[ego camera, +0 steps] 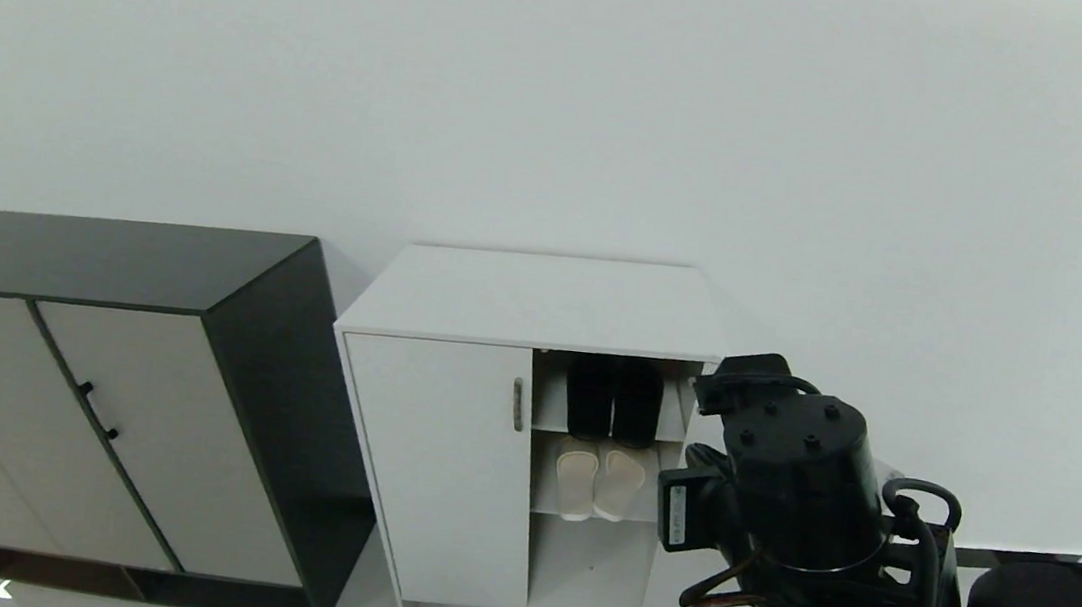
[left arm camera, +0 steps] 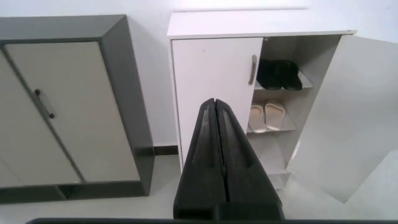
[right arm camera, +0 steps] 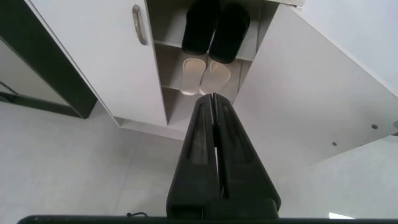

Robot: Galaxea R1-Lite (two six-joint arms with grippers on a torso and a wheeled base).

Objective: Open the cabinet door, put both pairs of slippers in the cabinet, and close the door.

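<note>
The white cabinet (ego camera: 521, 301) stands against the wall with its right door (right arm camera: 311, 93) swung open and its left door (ego camera: 434, 463) closed. A black pair of slippers (ego camera: 614, 397) lies on the top shelf, and a white pair of slippers (ego camera: 598, 480) on the shelf below. My right arm (ego camera: 789, 480) is just right of the open compartment. Its gripper (right arm camera: 214, 98) is shut and empty, in front of the shelves, with the open door beside it. My left gripper (left arm camera: 214, 102) is also shut and empty, farther back from the cabinet's closed door (left arm camera: 214, 93).
A dark cabinet (ego camera: 91, 377) with three light doors and black handles stands left of the white one. The bottom compartment (ego camera: 589, 560) of the white cabinet holds nothing. Pale floor (right arm camera: 74, 168) lies open in front of both cabinets.
</note>
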